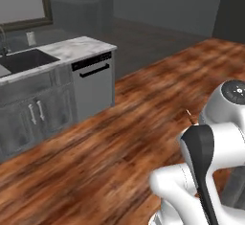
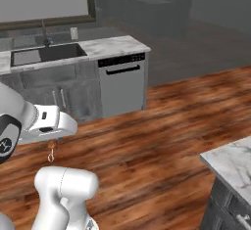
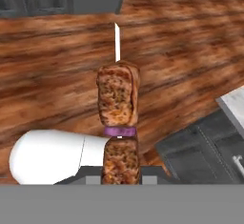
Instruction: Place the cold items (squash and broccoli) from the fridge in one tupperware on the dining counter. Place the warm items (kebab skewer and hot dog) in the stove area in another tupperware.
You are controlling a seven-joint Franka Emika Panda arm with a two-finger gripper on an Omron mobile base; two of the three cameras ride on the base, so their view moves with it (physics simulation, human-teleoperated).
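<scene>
The kebab skewer point(image 3: 118, 105) stands upright in the hand view, with two browned meat chunks, a purple slice between them and a white pointed tip on top. My gripper point(image 3: 121, 172) is shut on its lower chunk. From the right base view the skewer point(image 2: 51, 151) hangs below my hand point(image 2: 49, 121) over the wooden floor. Its tip point(image 1: 190, 115) pokes out beside my arm in the left base view. The tupperware, squash, broccoli and hot dog are out of view.
A marble counter with a sink point(image 1: 21, 60) and a dishwasher point(image 1: 93, 81) point(image 2: 121, 81) lies ahead to the left. A marble counter corner point(image 2: 230, 161) point(image 3: 234, 105) over dark cabinets is at the right. Wooden floor point(image 1: 124, 123) spreads between them.
</scene>
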